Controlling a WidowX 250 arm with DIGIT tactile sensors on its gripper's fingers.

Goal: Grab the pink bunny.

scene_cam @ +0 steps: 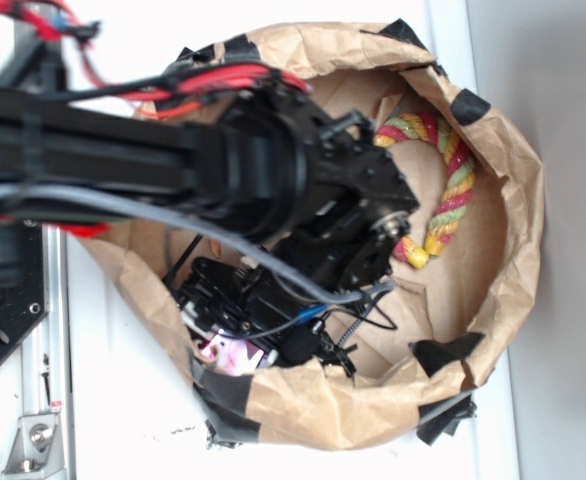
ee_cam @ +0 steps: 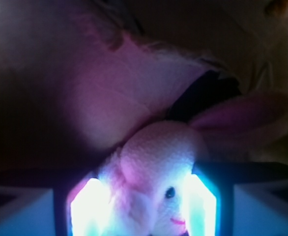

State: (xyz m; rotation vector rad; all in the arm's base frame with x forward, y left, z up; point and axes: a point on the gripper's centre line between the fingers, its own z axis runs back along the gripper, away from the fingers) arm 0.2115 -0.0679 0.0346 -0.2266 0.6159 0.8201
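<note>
One pink bunny (ee_cam: 156,167), one braided rope toy (scene_cam: 443,180), one brown paper bag (scene_cam: 513,190).

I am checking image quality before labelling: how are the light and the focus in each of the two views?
Exterior view: bright and even, the white table nearly washed out, the black arm close and soft. Wrist view: mostly dark and blurred; glowing finger pads light the pink bunny, overexposing its face; gripper closed around it.
</note>
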